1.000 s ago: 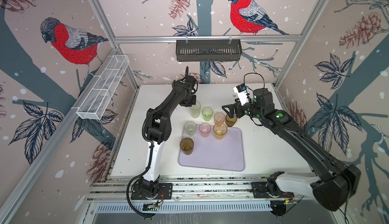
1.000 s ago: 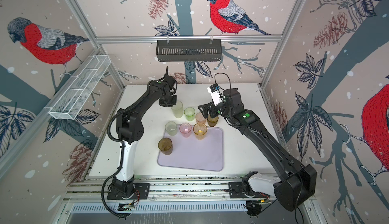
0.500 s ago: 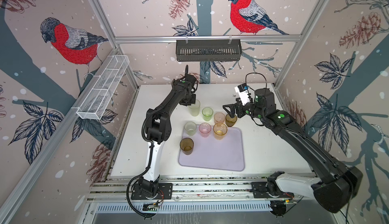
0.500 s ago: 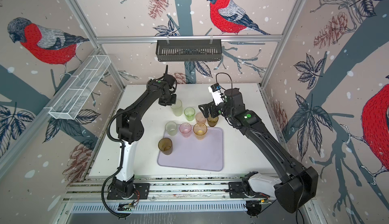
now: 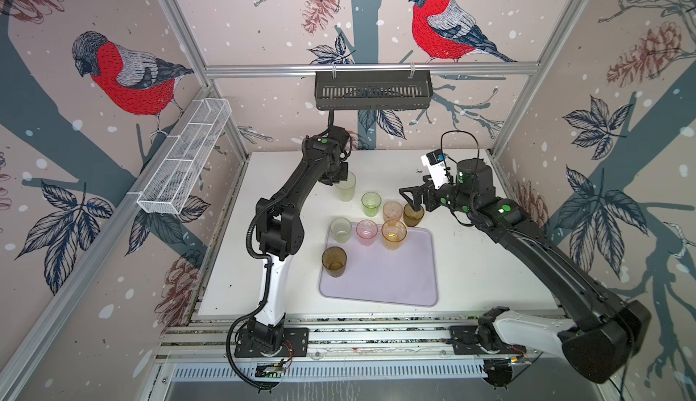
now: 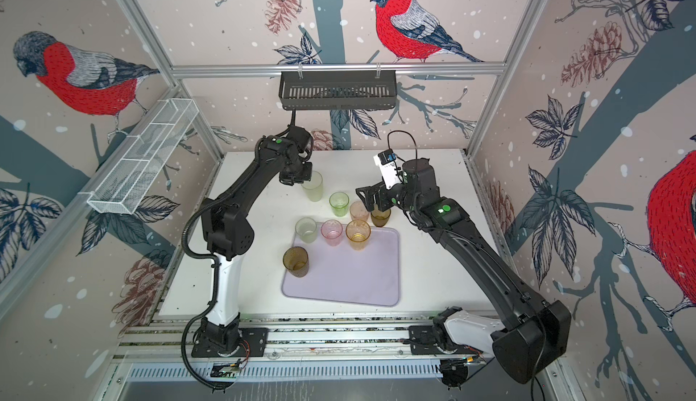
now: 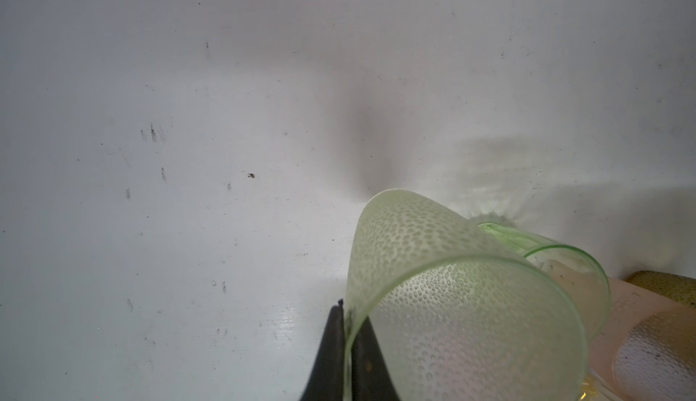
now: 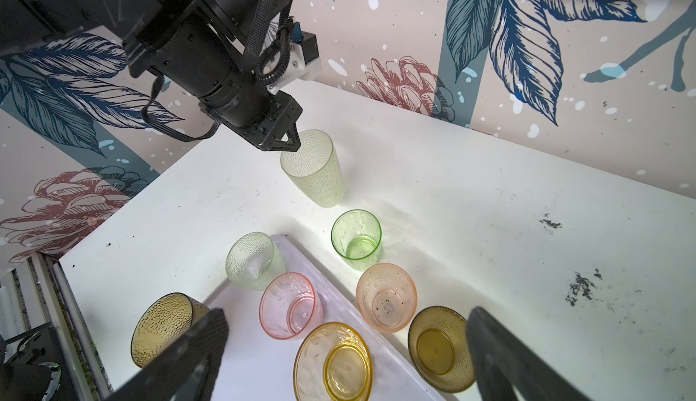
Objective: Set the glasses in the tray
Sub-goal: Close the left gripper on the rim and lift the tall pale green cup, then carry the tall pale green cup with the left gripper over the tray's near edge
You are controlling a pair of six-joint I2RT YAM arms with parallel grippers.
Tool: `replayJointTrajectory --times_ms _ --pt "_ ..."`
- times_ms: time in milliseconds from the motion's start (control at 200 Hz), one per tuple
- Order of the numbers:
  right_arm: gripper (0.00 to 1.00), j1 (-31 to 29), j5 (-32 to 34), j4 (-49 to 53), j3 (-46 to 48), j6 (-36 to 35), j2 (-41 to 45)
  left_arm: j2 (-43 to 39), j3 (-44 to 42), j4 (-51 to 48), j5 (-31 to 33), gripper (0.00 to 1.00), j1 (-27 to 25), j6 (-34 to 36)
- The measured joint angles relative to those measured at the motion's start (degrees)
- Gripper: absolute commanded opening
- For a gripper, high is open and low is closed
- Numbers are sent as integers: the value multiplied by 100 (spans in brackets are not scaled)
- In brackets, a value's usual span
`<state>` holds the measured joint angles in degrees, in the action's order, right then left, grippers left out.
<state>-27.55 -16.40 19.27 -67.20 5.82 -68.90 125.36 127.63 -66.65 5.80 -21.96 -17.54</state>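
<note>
Left end effector (image 8: 294,146) has seemingly tilted the tall pale-green glass (image 8: 314,171) slightly.

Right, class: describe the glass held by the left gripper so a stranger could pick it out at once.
Find the black basket on the back wall, then look down to the white table. Beyond the lilac tray, the pale green glass is the one farthest back, its rim pinched by the left gripper. It is taller and paler than the bright green glass beside it.
</note>
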Motion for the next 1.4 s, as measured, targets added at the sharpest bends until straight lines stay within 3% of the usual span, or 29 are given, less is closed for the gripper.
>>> replayJointTrajectory --times_ms 655,1071,1401 --pt "100 26 160 42 -105 28 -74 -1145 199 -579 -101 1 -127 -157" --pt "100 83 197 164 -181 24 -83 -1534 343 -1034 -122 1 -616 -319" --pt "100 94 216 162 -179 31 -59 -2050 -118 -1113 -136 1 -831 -498"
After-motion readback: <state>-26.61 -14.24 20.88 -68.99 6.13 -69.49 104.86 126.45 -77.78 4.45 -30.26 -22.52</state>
